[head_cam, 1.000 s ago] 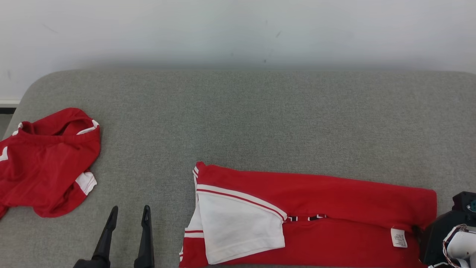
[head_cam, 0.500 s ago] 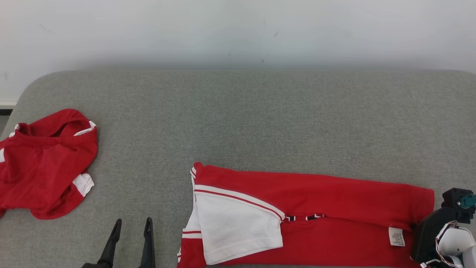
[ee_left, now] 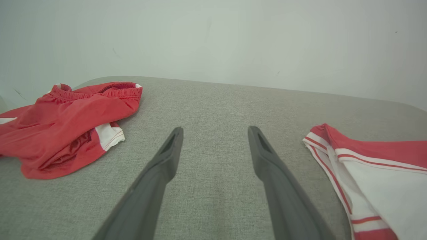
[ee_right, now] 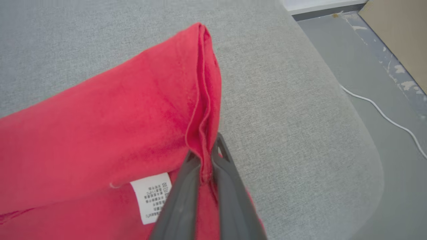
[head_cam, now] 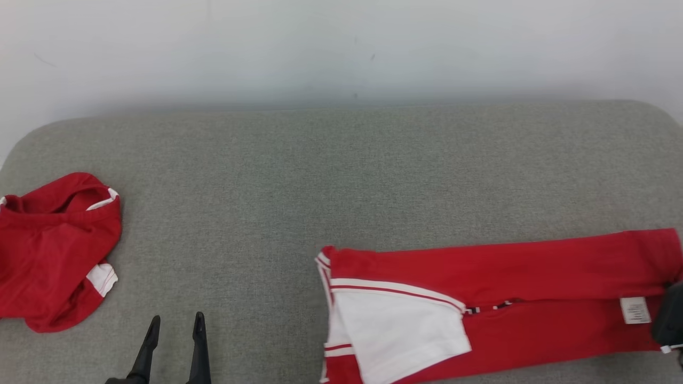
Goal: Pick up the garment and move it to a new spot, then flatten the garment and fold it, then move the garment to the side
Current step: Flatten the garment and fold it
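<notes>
Jaws of the right gripper point(ee_right: 205, 148) are pinched shut on the right end of the red garment point(ee_right: 100, 116), at the hem just beside a white label point(ee_right: 151, 196), near the right edge of the grey cushion point(ee_right: 283, 100). The garment lies as a long folded strip along the cushion's near edge. Its long axis runs right to left, from the held end to a free end with a white sleeve point(head_cam: 400, 330) around the middle. Jaws of the left gripper point(head_cam: 177, 317) stand wide open and empty over bare cushion, left of that free end and apart from it; this arm is the nearer to it. Crumpled red shorts point(head_cam: 53, 250) lie farther left, by the left edge.
</notes>
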You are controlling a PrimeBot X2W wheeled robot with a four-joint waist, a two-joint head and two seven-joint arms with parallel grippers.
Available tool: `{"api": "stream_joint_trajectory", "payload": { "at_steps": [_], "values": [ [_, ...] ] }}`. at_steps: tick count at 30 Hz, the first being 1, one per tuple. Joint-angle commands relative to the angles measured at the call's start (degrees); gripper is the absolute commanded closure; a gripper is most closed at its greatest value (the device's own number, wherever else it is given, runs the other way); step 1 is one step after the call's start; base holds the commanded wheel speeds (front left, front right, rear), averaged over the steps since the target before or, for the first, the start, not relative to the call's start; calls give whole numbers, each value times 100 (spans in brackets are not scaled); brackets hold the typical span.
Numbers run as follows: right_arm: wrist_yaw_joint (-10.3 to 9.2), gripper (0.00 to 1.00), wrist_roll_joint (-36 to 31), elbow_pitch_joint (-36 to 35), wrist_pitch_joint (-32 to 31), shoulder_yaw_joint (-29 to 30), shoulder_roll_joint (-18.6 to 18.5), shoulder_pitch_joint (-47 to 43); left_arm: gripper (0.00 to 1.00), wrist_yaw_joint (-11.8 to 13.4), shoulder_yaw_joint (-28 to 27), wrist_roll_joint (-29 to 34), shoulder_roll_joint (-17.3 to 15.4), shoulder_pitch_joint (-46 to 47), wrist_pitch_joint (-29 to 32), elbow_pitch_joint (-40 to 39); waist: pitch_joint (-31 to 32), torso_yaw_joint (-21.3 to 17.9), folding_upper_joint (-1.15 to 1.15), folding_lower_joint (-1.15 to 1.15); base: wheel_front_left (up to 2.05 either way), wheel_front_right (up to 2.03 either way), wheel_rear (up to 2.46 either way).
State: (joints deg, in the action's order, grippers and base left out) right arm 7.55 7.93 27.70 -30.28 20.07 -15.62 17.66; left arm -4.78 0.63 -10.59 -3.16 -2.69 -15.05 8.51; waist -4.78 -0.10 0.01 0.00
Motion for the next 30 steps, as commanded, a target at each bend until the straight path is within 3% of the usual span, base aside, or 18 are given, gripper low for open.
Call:
{"api": "stream_joint_trajectory", "payload": {
  "at_steps": [1,10,13,23,30],
  "values": [
    [-14,100,-180,-121,2,221,-94,-3,0,8,-26,-6,-10,-42,-16,-9,12,-70,-1,0,0,0,0],
    [-14,100,-726,-634,-66,920,-89,-223,0,-11,36,-1,-1,-16,-16,17,39,-158,-1,0,0,0,0],
    [-14,100,-677,-992,-147,763,101,-341,0,5,74,-34,7,-30,-16,54,115,-162,-1,0,0,0,0],
    [-15,100,-72,-1943,-482,-1171,541,-789,0,-13,119,-146,16,-109,-16,137,360,-44,-1,0,0,0,0],
    [-15,100,429,-1990,-644,-2534,510,-744,0,4,138,-169,21,-177,-16,152,476,94,-1,0,0,0,0]
  ]
}}
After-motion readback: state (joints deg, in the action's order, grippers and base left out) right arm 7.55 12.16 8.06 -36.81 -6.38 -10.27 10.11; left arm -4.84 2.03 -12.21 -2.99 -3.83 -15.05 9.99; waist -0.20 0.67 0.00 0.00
